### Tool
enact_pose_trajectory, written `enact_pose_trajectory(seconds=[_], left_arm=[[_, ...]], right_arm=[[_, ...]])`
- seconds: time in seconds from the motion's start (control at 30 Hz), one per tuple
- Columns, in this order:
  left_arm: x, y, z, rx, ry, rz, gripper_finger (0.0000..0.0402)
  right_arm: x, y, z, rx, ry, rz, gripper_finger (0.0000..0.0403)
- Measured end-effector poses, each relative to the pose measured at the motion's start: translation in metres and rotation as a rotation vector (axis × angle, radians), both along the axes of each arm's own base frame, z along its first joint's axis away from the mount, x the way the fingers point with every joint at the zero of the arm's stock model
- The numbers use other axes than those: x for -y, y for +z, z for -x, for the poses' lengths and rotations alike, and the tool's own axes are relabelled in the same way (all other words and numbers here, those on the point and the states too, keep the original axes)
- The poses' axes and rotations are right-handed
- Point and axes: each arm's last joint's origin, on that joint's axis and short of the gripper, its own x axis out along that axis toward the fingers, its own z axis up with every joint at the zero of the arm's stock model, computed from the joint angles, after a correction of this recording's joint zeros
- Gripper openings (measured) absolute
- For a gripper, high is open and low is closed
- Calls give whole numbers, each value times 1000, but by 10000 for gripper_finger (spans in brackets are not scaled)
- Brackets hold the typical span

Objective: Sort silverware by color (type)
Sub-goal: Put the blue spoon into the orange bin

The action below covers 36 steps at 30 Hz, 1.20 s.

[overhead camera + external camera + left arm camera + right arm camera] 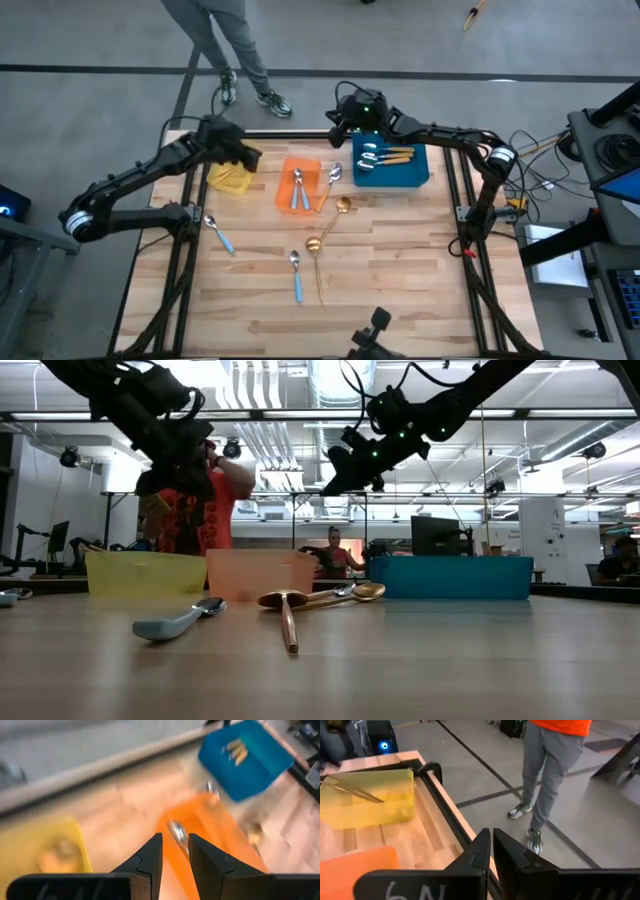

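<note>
Closest to the low cam: blue-handled spoon (180, 622) and gold spoon (288, 622), both flat on the table (400, 290), in front of the orange bin (312, 168).

My L gripper (175, 840) hangs over the yellow bin (230, 180), just left of the orange bin. Fingers (150, 857) are a little apart, nothing pinched between them. Yellow bin holds thin gold pcs, blurry, can't count.

My R gripper (491, 845) is up off the table, behind the orange bin to its right, by the far-left corner of the blue bin (415, 175). Fingers pressed together, empty.

Silverware rel. to the orange bin:
- inside it: 2 blue-handled spoons (298, 190), side by side.
- on its right rim: orange-handled spoon (330, 185), tilted, handle end up on the rim.
- just right/front: second gold spoon (340, 210), on the table.
- front-left, well apart: another blue-handled spoon (218, 235).
- to the right, in the blue bin: orange-handled spoons (385, 155), approx 3, can't be sure.

High cam shows the low cam's two front spoons straight in front of the orange bin, lying near each other.

Person (550, 770) in grey trousers stands on the floor past the table's far edge, behind the orange bin.
</note>
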Motion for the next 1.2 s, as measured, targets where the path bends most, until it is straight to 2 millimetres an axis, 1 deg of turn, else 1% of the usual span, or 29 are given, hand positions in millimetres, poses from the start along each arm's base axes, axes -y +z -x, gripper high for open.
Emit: enact_pose_trajectory(seconds=[0.13, 0.3, 0.43, 0.53, 0.63, 0.7, 0.8, 0.93, 1.07, 1.2], left_arm=[[18, -10, -3, -43, 32, 200, 75], [46, -18, -11, -89, 57, 425, 75], [69, -21, -16, -102, 67, 644, 75], [86, -23, -17, -154, 84, 752, 75], [102, -26, -15, -242, 102, 822, 75], [111, -29, -11, -310, 135, 845, 75], [123, -32, -6, -400, 203, 819, 75], [134, -38, -1, -461, 259, 797, 75], [139, -48, 3, -485, 322, 755, 75], [138, -62, 9, -489, 449, 692, 75]], right_arm=[[-3, 8, 2, 30, 55, 9, 13], [-13, 17, 8, 75, 145, 38, 13], [-25, 16, 15, 110, 195, 78, 12], [-34, 15, 21, 157, 210, 117, 12], [-39, 18, 30, 208, 210, 155, 12], [-43, 21, 36, 217, 205, 162, 12], [-46, 29, 41, 236, 203, 164, 12], [-47, 32, 42, 248, 202, 156, 12], [-46, 38, 42, 262, 201, 168, 12], [-47, 37, 42, 249, 202, 165, 12]])
